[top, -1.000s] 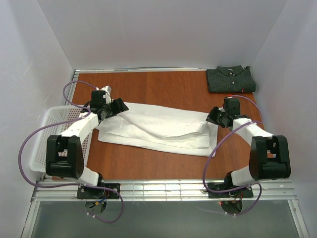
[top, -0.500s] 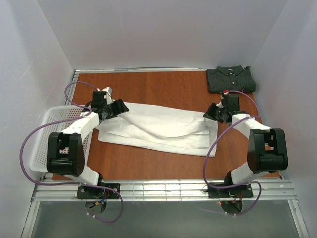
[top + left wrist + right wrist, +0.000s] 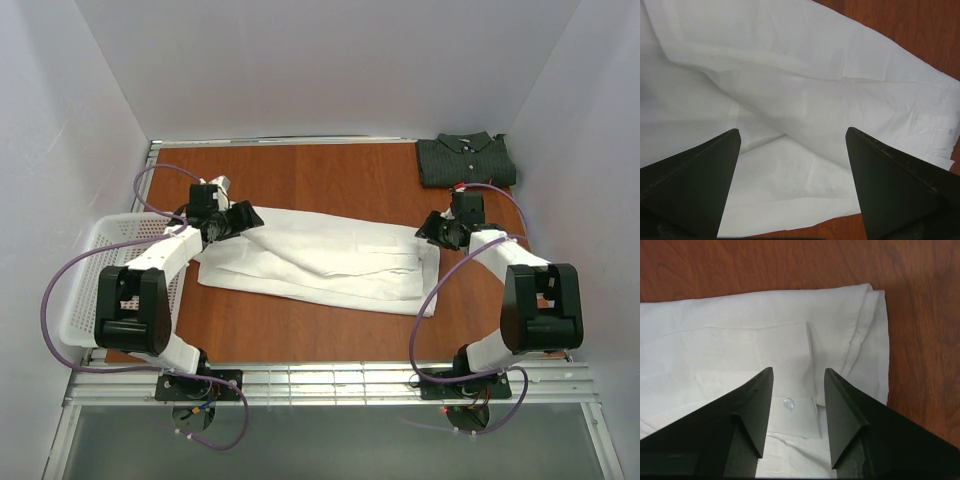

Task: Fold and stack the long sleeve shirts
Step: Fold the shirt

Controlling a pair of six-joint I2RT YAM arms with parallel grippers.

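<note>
The white shirt (image 3: 320,258) lies spread lengthwise across the middle of the table, partly folded over itself. The dark grey-green shirt (image 3: 465,160) lies folded at the back right corner. My left gripper (image 3: 243,217) is open over the white shirt's left end; in the left wrist view the gripper (image 3: 793,131) stands wide open above the white shirt (image 3: 805,100), holding nothing. My right gripper (image 3: 428,230) is open over the shirt's right end; in the right wrist view the gripper (image 3: 799,371) straddles a cuff with a button (image 3: 788,403) without gripping it.
A white mesh basket (image 3: 84,290) stands at the left edge of the table. Bare wood table (image 3: 330,175) lies behind the white shirt and along the front edge. White walls close in on three sides.
My right gripper has moved a little toward the far side. The raised fold at the white shirt's right end now lies flatter. My left gripper has barely moved.
</note>
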